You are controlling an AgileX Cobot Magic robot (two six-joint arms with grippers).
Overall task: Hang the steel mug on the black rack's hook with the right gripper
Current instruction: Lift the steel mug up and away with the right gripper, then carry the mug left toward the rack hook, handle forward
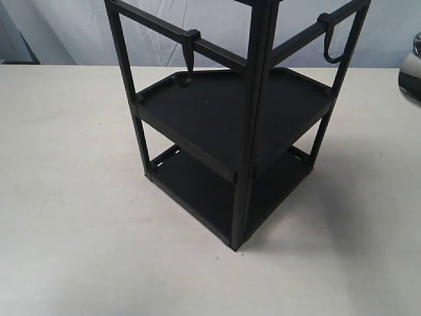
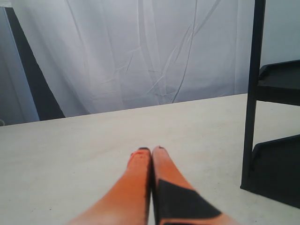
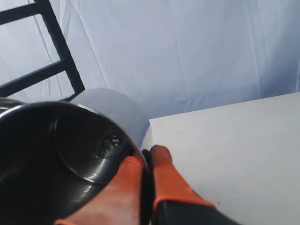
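The steel mug (image 3: 56, 159) fills the near side of the right wrist view, its dark shiny inside facing the camera. My right gripper (image 3: 147, 157) is shut on its wall, one orange finger (image 3: 126, 183) inside and the other outside. A shiny curved sliver at the right edge of the exterior view may be the mug (image 1: 412, 74). The black rack (image 1: 253, 99) stands mid-table; one hook (image 1: 188, 60) hangs from its left rail. The rack's rails (image 3: 61, 47) show beyond the mug. My left gripper (image 2: 151, 151) is shut and empty, well above the table.
A U-curved hook (image 1: 334, 43) hangs on the rack's right rail. The rack's post (image 2: 252, 93) stands ahead and to the right of my left gripper. White curtain backs the pale table (image 1: 72, 197).
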